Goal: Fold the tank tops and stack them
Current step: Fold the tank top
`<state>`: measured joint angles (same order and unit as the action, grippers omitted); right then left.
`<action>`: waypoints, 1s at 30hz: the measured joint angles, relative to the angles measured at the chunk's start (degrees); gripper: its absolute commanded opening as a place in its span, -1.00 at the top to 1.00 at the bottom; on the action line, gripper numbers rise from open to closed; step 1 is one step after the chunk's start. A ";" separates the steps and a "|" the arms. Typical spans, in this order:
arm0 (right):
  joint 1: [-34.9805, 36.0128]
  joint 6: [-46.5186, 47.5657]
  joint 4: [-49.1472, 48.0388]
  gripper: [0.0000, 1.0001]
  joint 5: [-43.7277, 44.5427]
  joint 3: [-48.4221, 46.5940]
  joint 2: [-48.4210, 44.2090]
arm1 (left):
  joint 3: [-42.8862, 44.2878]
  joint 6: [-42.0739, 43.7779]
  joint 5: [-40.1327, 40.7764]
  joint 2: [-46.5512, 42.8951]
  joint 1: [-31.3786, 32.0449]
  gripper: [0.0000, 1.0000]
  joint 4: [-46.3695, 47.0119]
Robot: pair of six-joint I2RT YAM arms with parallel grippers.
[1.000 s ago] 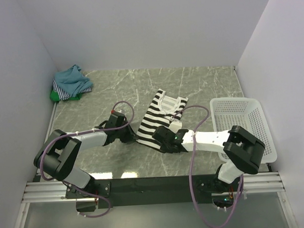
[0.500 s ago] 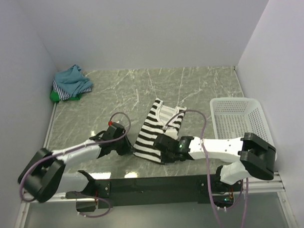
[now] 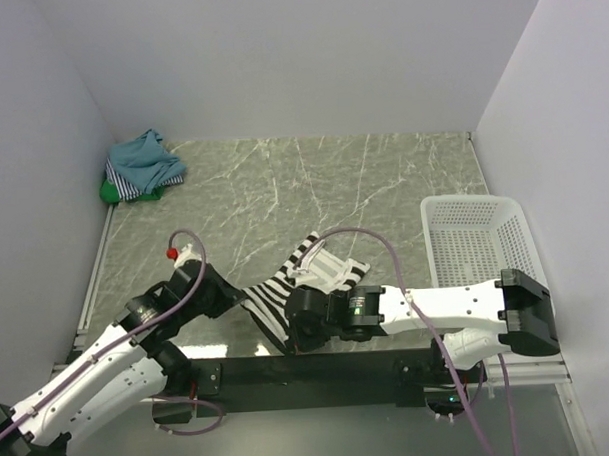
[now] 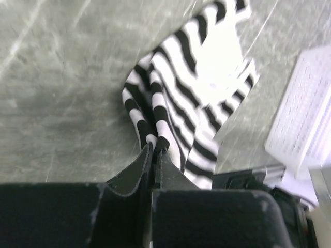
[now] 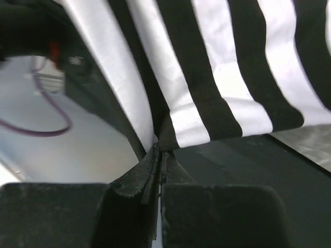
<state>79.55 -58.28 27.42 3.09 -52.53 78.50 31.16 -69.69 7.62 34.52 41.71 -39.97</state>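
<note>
The black-and-white striped tank top [image 3: 316,273] lies stretched at the near edge of the table, its straps pointing to the far right. My left gripper [image 3: 239,295] is shut on its near-left hem; the left wrist view shows the jaws pinched on the cloth [image 4: 155,147]. My right gripper [image 3: 288,339] is shut on the near hem corner, and the right wrist view shows the striped cloth [image 5: 227,77] hanging from the closed tips [image 5: 161,150]. The other tank tops, teal [image 3: 144,159], thin-striped [image 3: 128,186] and green [image 3: 111,193], lie heaped in the far left corner.
A white lattice basket [image 3: 480,244] stands at the right side; it also shows in the left wrist view [image 4: 305,119]. Walls close in the table at the left, back and right. The black base rail [image 3: 309,368] runs along the near edge.
Both grippers have pulled the striped tank top toward the near edge. The left arm has drawn back to the left and the right gripper has moved left and nearer.
</note>
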 measured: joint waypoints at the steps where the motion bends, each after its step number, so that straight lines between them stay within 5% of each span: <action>1: -0.04 0.26 0.52 1.00 -0.04 -1.38 0.00 | 1.70 0.24 0.98 1.25 0.00 0.99 -0.72; 8: -5.09 1.18 2.25 1.00 -1.40 -3.93 -1.33 | 11.72 4.66 4.17 14.62 -0.02 0.99 0.46; 22: -28.79 1.57 -3.89 1.00 -12.81 9.03 -14.43 | 31.45 10.58 0.76 46.18 -0.70 0.99 13.18; 30: -36.13 3.28 -5.44 1.00 -15.87 9.42 -15.43 | 38.56 10.56 -2.10 53.83 -3.19 0.99 14.58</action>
<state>43.42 -55.00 21.98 -12.78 -43.11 63.07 69.71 -59.13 5.52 88.36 38.52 -25.39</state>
